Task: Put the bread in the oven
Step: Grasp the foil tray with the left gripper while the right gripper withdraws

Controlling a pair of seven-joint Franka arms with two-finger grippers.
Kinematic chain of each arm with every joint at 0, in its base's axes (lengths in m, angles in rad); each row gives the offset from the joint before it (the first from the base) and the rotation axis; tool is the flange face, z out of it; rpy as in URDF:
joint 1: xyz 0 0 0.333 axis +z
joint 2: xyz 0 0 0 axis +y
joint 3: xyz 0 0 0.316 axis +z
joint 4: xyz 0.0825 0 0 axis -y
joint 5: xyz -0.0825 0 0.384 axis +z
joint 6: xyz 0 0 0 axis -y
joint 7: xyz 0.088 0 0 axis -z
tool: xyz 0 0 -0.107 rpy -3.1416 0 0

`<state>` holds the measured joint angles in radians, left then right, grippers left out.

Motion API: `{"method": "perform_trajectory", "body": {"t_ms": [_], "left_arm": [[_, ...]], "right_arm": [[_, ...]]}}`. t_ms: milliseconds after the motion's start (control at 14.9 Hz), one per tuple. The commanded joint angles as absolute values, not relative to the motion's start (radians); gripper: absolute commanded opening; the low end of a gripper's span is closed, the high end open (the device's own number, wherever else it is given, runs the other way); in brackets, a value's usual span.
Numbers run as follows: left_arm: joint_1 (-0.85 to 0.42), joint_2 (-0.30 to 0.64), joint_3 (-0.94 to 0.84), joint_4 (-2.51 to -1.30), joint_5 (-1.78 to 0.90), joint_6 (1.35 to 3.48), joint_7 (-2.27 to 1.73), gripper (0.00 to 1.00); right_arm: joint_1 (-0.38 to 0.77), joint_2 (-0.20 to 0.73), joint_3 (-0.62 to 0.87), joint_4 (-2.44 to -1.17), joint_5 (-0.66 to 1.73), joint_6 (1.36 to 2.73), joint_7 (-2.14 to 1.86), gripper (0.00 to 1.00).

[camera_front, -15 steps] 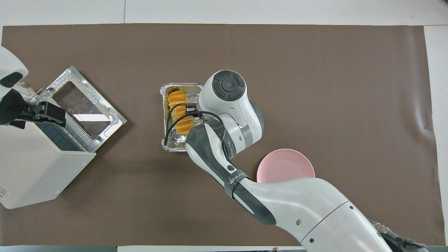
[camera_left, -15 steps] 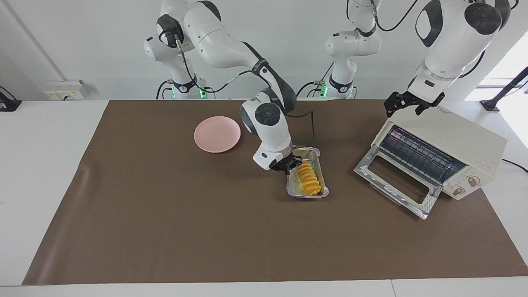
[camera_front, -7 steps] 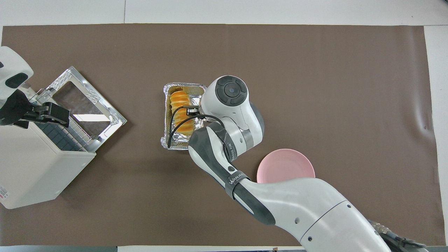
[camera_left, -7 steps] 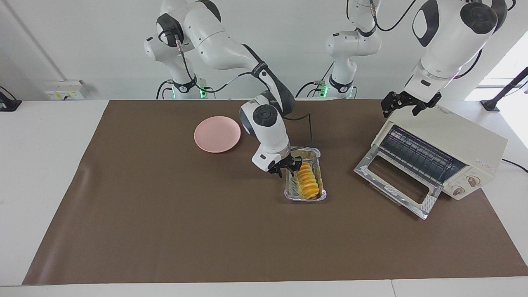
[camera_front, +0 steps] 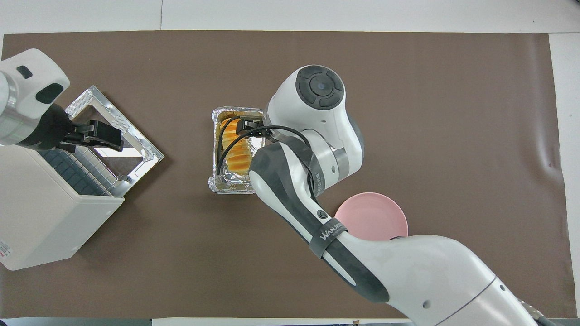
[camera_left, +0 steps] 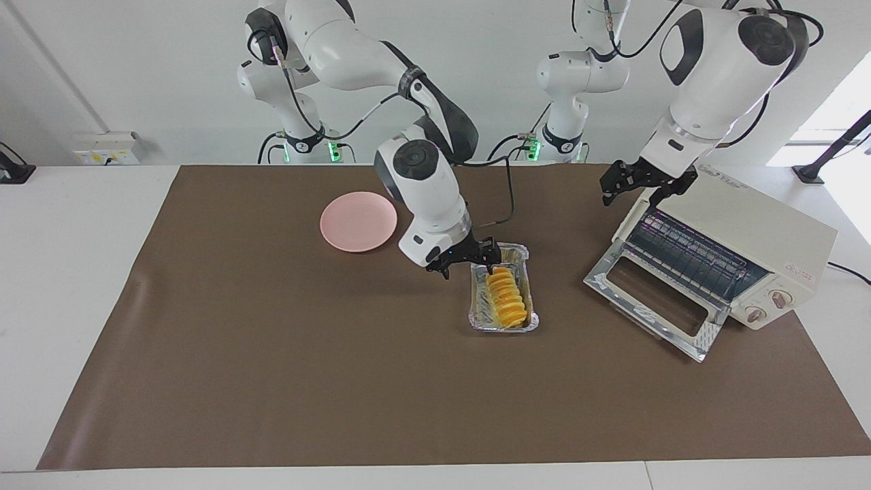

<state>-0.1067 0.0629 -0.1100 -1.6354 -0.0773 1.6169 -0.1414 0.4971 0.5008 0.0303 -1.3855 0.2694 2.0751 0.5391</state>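
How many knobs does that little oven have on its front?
2: both knobs sit side by side on the oven front, beside its open door. None seem hidden.

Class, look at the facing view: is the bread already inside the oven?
No, the bread lies in the foil tray, apart from the open oven.

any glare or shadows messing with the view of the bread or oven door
Facing view: bright window light at the edge beside the oven; bread evenly lit. Overhead view: a white glare patch on the oven door glass; the right arm's cable crosses the bread in the foil tray.
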Motion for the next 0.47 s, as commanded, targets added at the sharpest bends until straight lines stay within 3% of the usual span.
{"method": "perform_trajectory", "body": {"t_ms": [0,404], "left_arm": [[-0.234,0.271,-0.103,-1.467,-0.081,1.646,-0.308,1.0],[-0.38,0.419,-0.098,-1.411,-0.034,1.801,-0.46,1.0]], "right_arm": [[0.393,0.384,0.035,-1.41,0.276,1.99,0.49,1.0],[0.095,0.244,0.026,-1.425,0.151,1.775,0.039,1.0]]}}
